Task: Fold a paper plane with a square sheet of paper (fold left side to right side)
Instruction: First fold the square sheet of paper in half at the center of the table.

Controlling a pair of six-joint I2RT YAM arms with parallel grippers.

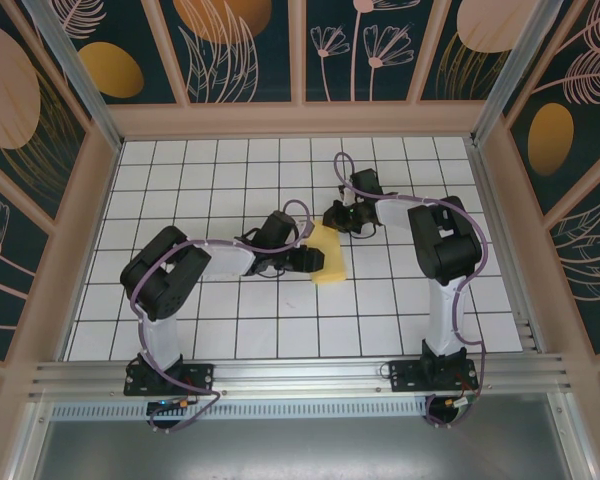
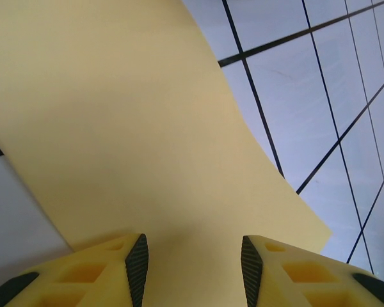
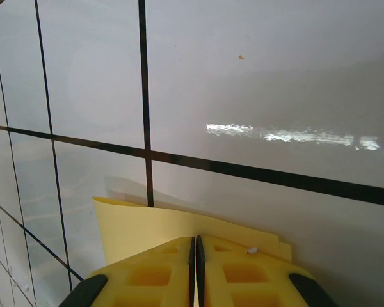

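The yellow-orange sheet of paper (image 1: 332, 258) lies on the white grid table (image 1: 230, 320) as a narrow upright strip about one tile wide. My left gripper (image 1: 305, 259) is at its left edge. In the left wrist view the left gripper (image 2: 193, 256) is open and the curved paper (image 2: 147, 128) spans the gap under its fingers. My right gripper (image 1: 337, 216) is at the strip's far end. In the right wrist view the right gripper (image 3: 195, 242) is shut, lying over the paper (image 3: 131, 224), where two slightly offset layers show at the corner.
The wooden walls (image 1: 100, 180) of the enclosure ring the table on three sides. An aluminium rail (image 1: 300, 375) crosses the near edge between the two arm bases. Bare tiles lie left, right and behind the paper.
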